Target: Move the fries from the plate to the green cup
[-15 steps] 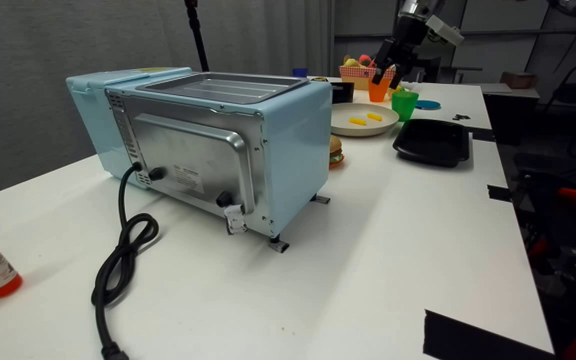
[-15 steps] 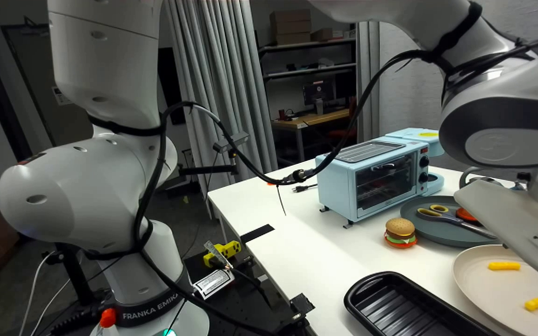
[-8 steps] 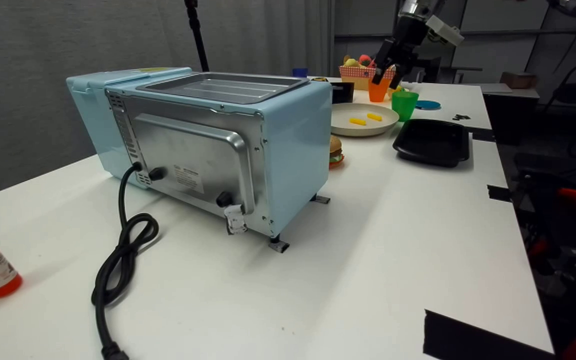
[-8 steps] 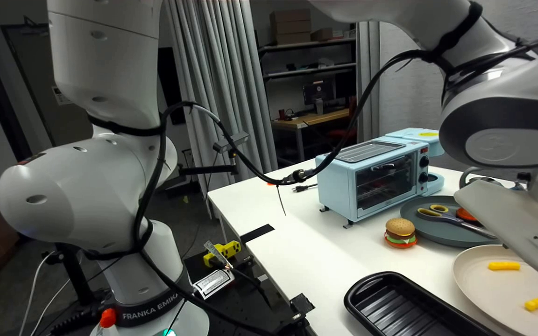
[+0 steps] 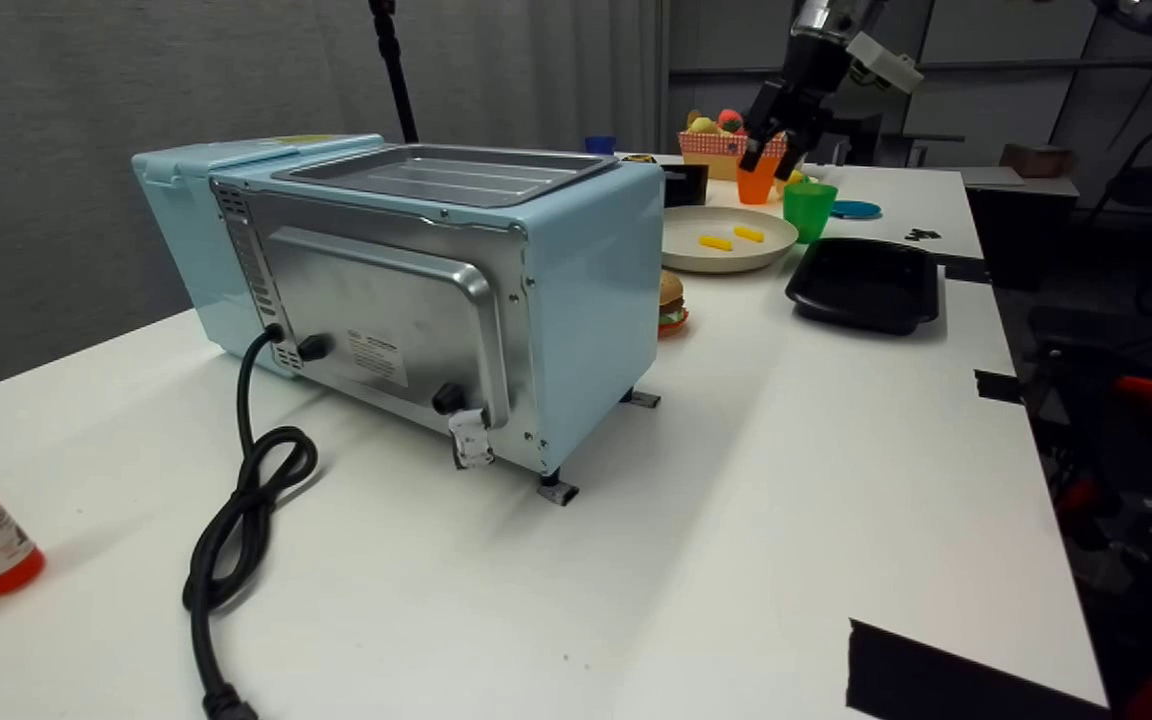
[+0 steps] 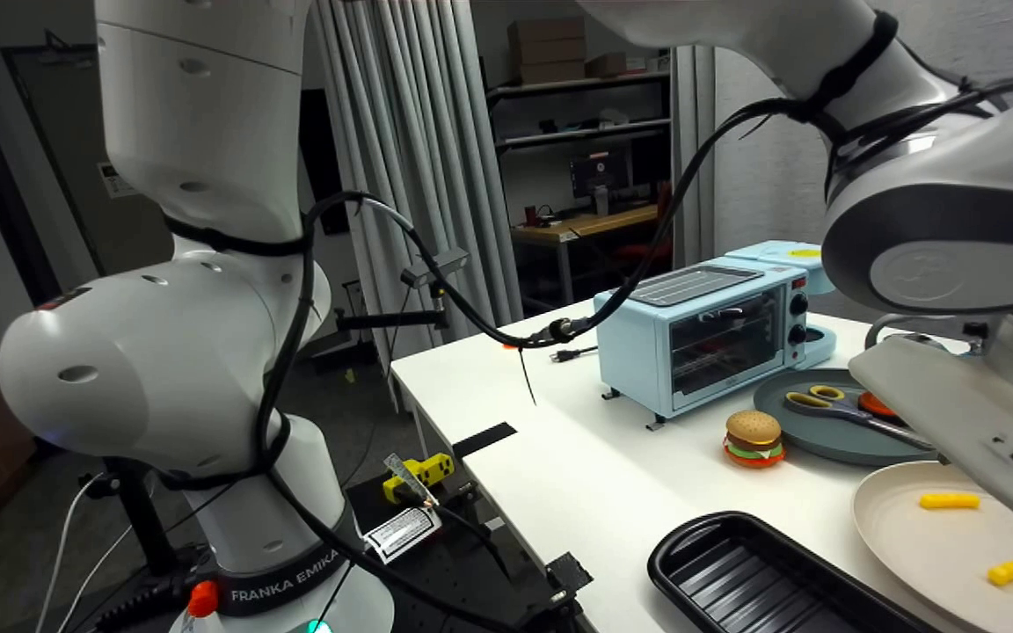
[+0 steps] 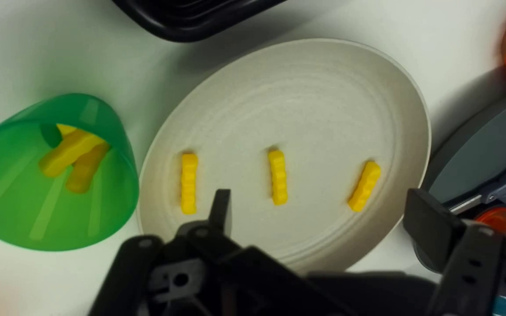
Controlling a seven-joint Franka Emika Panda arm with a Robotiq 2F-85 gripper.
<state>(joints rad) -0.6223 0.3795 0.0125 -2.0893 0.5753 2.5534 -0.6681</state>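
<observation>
The pale plate (image 7: pixel 319 101) holds three yellow fries in the wrist view: a left fry (image 7: pixel 189 183), a middle fry (image 7: pixel 278 177) and a right fry (image 7: pixel 364 186). Each exterior view shows only two of them. The green cup (image 7: pixel 16 206) stands beside the plate, with a few fries (image 7: pixel 70 151) inside; it also shows in an exterior view (image 5: pixel 809 212). My gripper (image 7: pixel 319 199) is open and empty above the plate's side, fingers wide apart. In an exterior view the gripper (image 5: pixel 769 166) hangs above table height, beyond the plate. Its fingers are mostly cut off in the remaining view.
A black tray (image 5: pixel 866 285) lies close to plate and cup. An orange cup (image 5: pixel 756 184) and a fruit basket (image 5: pixel 711 160) stand behind. A toy burger (image 6: pixel 754 438), a grey plate (image 6: pixel 841 450) with scissors (image 6: pixel 858 418) and a blue toaster oven (image 6: pixel 691 330) stand near the plate.
The arm and gripper have shifted slightly, a little to the left in both exterior views, during the last half second. A fingertip now shows at a frame edge. Fries, plate and cup have not moved.
</observation>
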